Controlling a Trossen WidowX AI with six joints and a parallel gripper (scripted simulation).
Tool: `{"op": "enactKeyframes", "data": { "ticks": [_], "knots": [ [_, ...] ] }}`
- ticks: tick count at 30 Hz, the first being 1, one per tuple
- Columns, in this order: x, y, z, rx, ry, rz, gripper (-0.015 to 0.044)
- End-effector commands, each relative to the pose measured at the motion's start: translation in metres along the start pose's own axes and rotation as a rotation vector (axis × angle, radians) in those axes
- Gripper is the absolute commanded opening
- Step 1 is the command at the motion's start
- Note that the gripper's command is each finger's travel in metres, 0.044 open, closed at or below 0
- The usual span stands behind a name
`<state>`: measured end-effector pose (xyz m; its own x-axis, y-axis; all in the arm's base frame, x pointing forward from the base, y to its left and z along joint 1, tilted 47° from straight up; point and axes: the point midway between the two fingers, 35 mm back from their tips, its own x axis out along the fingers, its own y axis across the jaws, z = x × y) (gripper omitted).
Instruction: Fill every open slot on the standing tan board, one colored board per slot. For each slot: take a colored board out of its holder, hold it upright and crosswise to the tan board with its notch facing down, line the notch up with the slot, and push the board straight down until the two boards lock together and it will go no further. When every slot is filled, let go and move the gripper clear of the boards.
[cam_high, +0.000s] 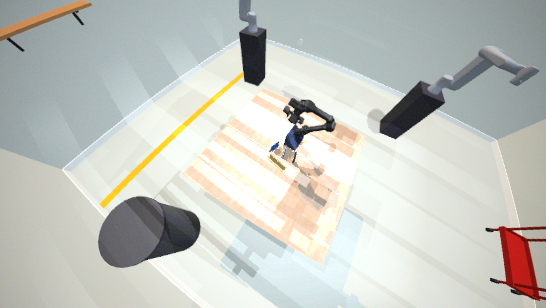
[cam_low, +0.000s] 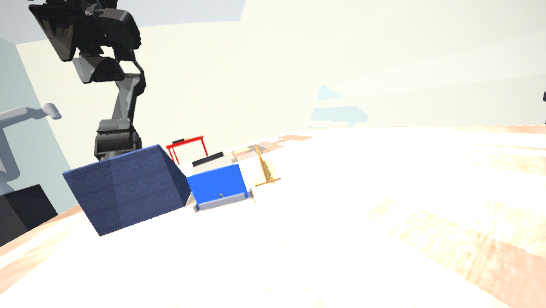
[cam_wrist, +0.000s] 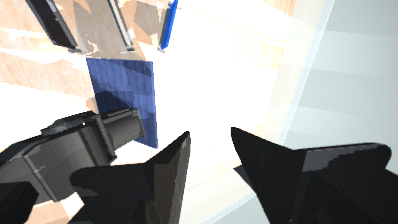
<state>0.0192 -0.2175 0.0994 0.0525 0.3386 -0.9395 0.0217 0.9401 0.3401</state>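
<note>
— See the counter (cam_high: 240, 180) (cam_low: 400, 200) (cam_wrist: 25, 60) well?
— Yes: pale wood, patched with pinkish brown, washed nearly white by glare and crossed by shadow bands.

— And around it?
— Pale floor (cam_high: 165, 165) with a yellow stripe (cam_high: 172, 137), plus grey-green walls (cam_high: 165, 30). Also a wall shelf (cam_high: 45, 20), a dark drum (cam_high: 132, 232), two dark pillars (cam_high: 254, 57) bearing grey arms (cam_high: 470, 72), and a red stand (cam_high: 520, 260) (cam_low: 185, 142).

— Found the boards?
— Blue board (cam_high: 274, 146) (cam_low: 217, 184) (cam_wrist: 170, 22) upright in a grey holder (cam_low: 222, 203), near the navy block (cam_high: 293, 138) (cam_low: 130, 192) (cam_wrist: 125, 85). Tan board (cam_high: 276, 162) (cam_low: 262, 165) standing nearby, apart from the blue. Can't make out the slots.

— Fingers (cam_high: 288, 112) (cam_low: 57, 35)?
— Parted partway, with bare space between the tips. Raised above the counter, clear of the blue board.
</note>
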Motion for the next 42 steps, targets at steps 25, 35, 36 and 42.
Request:
{"op": "enactKeyframes", "data": {
  "ticks": [25, 35, 36, 42],
  "knots": [
    [0.163, 0.034, 0.141, 0.422, -0.02, 0.461, 0.0187],
    [0.178, 0.04, 0.143, 0.421, -0.021, 0.462, 0.0187],
    [0.178, 0.04, 0.143, 0.421, -0.021, 0.462, 0.0187],
    [0.183, 0.043, 0.144, 0.421, -0.021, 0.462, 0.0187]
  ]
}}
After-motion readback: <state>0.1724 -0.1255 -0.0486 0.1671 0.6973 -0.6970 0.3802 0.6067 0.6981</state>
